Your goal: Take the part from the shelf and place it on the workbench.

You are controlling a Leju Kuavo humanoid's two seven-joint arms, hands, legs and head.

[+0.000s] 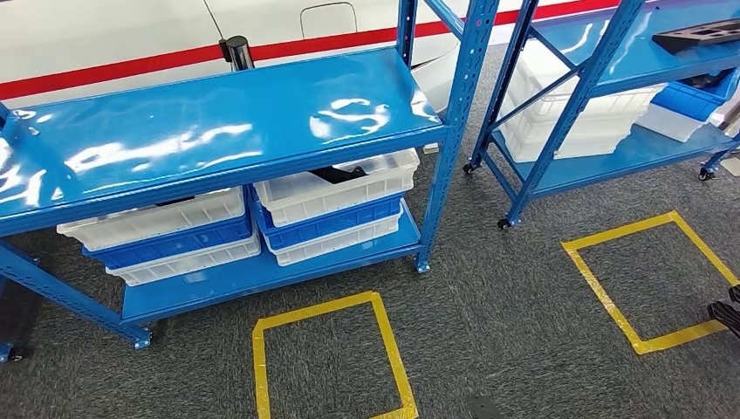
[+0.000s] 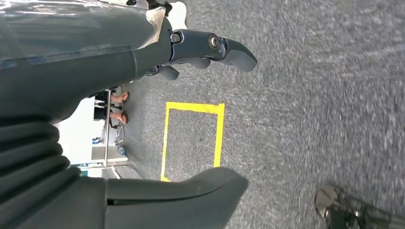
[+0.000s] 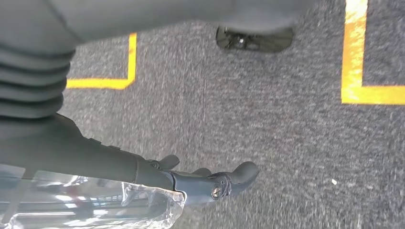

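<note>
Shelf unit of blue steel stands straight ahead in the head view on grey carpet, its glossy top deck bare. On its lower deck sit two stacks of white and blue bins; the right stack's top white bin holds a dark object, probably the part, though it is largely hidden under the top deck. A second blue shelf stands to the right, with white crates below and a dark flat tray on its upper deck. Yellow tape squares mark the carpet in front of each shelf.

Left hand, seen from its wrist camera, hangs over the carpet with fingers apart from the thumb, holding nothing. Right hand likewise hangs over carpet, fingers spread and empty.
</note>
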